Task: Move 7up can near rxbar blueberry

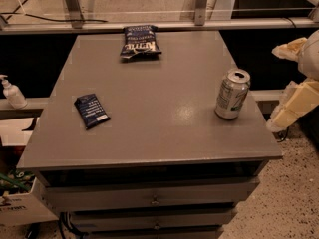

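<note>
1. Well over toward the right edge of the grey table [164, 138], the 7up can [232, 94] stands upright. Its silver top and pull-tab hole face up, and green markings show on its pale side.
2. Nothing touches the can. It stands alone on the tabletop, closer to the front right corner than to the back edge.
3. Off the table's right side, the gripper [294, 103] hangs as a cream-coloured shape beside the can. It is apart from the can and lies outside the table's edge.
4. The lower cream section of the arm slants down and leftward toward the table edge. A second pale piece juts out above it at the right border of the view, and the rest of the arm is cut off there.
5. The gripper is spread wide and not holding anything.
6. Across the tabletop, the rxbar blueberry [91, 111] lies flat near the left edge, turned at an angle. It is well apart from the can, with bare grey surface between them.
7. At the back of the table, a larger dark blue chip bag [140, 42] lies flat near the far edge, left of centre.
8. Below the tabletop, grey drawers [154, 198] run across the front of the unit.
9. To the left of the table, a white pump bottle [12, 91] sits on a ledge. A metal rail [209, 24] runs behind the table.
</note>
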### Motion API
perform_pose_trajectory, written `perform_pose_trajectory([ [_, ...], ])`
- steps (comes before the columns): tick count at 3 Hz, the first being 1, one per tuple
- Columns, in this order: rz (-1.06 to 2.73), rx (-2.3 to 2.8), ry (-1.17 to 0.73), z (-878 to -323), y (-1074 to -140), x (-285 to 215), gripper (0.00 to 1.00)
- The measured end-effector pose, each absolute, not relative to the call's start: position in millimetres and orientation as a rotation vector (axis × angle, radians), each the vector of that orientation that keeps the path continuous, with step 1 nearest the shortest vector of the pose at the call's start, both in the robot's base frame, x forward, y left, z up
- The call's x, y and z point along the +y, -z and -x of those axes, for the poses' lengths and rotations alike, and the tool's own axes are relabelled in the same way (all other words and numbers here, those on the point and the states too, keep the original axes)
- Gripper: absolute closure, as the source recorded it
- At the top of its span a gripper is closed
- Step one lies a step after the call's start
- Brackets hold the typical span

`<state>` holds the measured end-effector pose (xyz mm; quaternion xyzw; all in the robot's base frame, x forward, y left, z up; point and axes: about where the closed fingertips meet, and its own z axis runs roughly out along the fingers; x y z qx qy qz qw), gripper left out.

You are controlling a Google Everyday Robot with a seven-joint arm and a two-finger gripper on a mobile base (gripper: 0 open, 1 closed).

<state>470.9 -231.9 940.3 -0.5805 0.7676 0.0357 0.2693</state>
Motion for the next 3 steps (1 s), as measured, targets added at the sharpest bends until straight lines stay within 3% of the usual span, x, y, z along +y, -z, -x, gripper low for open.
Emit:
perform_pose_trajectory([
  [3, 1.338, 1.921, -0.41, -523.1, -891.4, -237.9, 0.0],
])
